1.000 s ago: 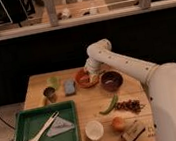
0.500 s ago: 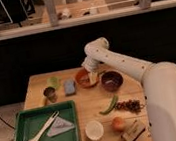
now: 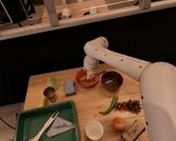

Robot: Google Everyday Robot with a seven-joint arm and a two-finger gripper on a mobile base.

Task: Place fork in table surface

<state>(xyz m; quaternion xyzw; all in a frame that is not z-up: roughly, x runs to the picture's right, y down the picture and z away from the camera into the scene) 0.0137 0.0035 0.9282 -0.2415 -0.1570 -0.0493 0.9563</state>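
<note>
Matt wooden table surface — gripper above orange bowl.

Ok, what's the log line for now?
gripper: by orange bowl | fork: in green tray | table surface: fork not placed

Arm: off-white, smooth rounded shells. Fat cyl. segment at lower rt, w/ a few small dark dots on its side. Slimmer link runs to a rounded joint. The gripper at the arm's end is same pale colour, just over the orange bowl.
</note>
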